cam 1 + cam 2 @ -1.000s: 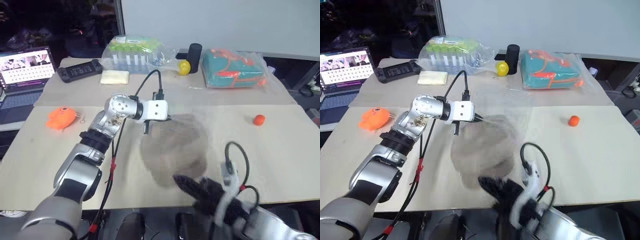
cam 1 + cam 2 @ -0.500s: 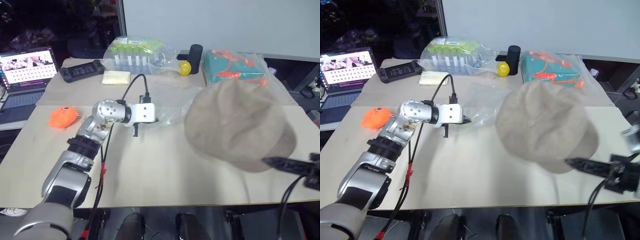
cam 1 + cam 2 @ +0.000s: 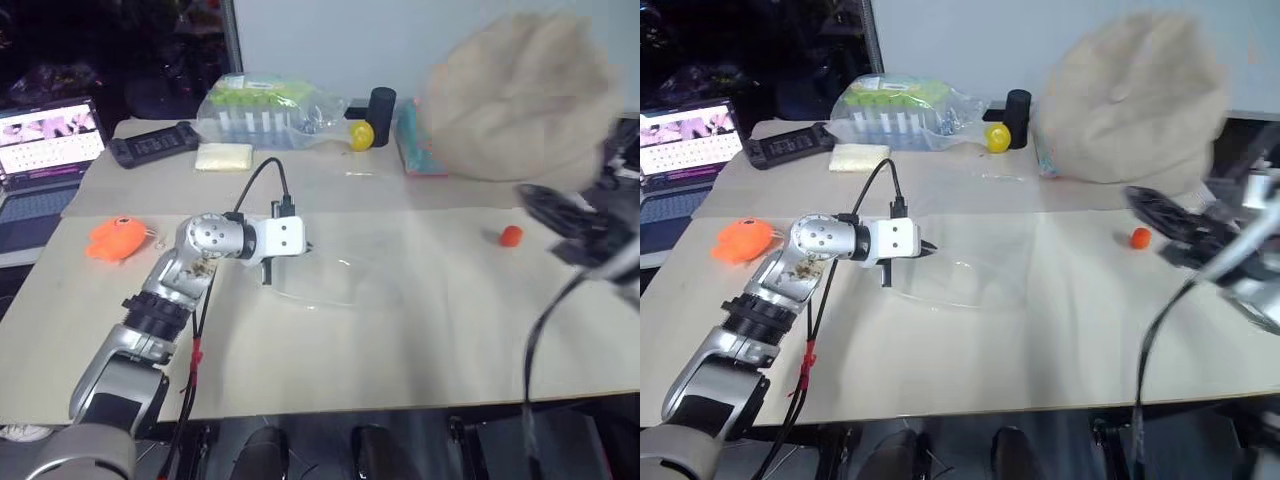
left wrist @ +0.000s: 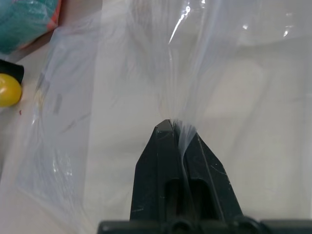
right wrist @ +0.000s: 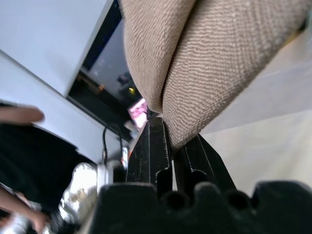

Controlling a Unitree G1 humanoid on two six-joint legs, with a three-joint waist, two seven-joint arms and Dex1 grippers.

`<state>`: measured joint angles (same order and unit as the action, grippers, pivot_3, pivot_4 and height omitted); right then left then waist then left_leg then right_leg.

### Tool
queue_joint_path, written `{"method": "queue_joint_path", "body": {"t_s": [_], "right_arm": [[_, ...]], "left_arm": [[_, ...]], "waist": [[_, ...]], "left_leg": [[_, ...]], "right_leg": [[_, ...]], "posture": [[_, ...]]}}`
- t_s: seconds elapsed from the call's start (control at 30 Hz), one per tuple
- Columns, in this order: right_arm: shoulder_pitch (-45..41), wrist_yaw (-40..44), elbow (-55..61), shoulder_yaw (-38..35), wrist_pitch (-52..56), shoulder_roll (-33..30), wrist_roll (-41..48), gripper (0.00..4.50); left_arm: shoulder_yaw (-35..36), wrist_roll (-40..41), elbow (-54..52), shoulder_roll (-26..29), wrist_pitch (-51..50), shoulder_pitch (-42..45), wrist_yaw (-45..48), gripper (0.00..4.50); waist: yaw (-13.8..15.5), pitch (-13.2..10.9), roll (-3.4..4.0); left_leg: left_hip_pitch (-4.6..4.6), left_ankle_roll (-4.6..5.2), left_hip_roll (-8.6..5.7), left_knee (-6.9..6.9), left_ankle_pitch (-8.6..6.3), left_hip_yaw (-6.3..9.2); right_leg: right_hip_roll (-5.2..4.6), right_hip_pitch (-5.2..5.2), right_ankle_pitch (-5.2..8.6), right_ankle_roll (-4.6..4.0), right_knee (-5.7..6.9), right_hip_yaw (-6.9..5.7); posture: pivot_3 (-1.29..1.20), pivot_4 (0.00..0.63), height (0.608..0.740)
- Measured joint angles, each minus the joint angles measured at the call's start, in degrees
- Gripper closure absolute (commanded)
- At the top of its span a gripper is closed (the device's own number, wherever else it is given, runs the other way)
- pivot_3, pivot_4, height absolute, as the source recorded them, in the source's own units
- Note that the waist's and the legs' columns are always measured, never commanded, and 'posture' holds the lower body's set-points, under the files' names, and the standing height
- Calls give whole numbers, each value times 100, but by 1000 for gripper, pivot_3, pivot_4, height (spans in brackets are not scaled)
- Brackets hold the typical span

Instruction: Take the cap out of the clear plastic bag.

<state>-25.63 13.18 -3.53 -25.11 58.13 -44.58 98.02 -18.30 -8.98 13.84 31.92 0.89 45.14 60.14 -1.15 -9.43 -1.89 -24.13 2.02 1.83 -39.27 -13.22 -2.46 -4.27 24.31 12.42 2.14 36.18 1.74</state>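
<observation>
Right tool (image 5: 168, 131) pinches the beige, rounded cap (image 3: 520, 95), lifted high.

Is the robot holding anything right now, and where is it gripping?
Right gripper: the cap, by its edge. Left gripper: the clear plastic bag, by its edge.

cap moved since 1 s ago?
Yes. The cap, held by the right gripper, left the clear plastic bag and rose right, now in front of the teal-and-orange package.
</observation>
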Motion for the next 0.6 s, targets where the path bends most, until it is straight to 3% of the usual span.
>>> {"method": "queue_joint_path", "body": {"t_s": [0.1,0.23,0.37,0.5,0.6], "right_arm": [[-523,-657,203,843,-26,967,-175,4469],[-749,-1056,23,1244,-197,1788,-685,4469],[-1097,-1227,-1040,1294,-813,2186,-1818,3136],[-1312,-1216,-1858,1153,-1187,2168,-2696,1958],[-1529,-1087,-2163,1078,-1127,2119,-3073,818]], "left_arm": [[-27,2,-326,-39,-130,-190,-70,4500],[-12,-8,-543,7,-308,-390,-192,4500],[76,-14,-914,102,-541,-671,-357,4500],[171,-16,-1212,243,-778,-992,-504,4500],[179,-17,-1411,256,-955,-1133,-613,4500]], "waist": [[12,2,5],[123,4,8],[156,5,10],[142,4,11],[80,4,12]], "left_leg": [[-6,0,2,1,0,0],[-24,0,0,0,0,0],[-26,1,-10,-1,0,-28],[-26,3,-8,5,-2,-57],[-22,3,-2,7,-2,-59]], "right_leg": [[3,10,0,0,5,-1],[-7,6,-7,13,5,-12],[-18,0,-19,33,-12,-4],[-11,9,-18,32,-11,0],[-6,10,-18,31,-9,1]], "posture": [[0,150,740],[0,150,740],[0,150,740],[0,150,740],[0,150,740]]}}
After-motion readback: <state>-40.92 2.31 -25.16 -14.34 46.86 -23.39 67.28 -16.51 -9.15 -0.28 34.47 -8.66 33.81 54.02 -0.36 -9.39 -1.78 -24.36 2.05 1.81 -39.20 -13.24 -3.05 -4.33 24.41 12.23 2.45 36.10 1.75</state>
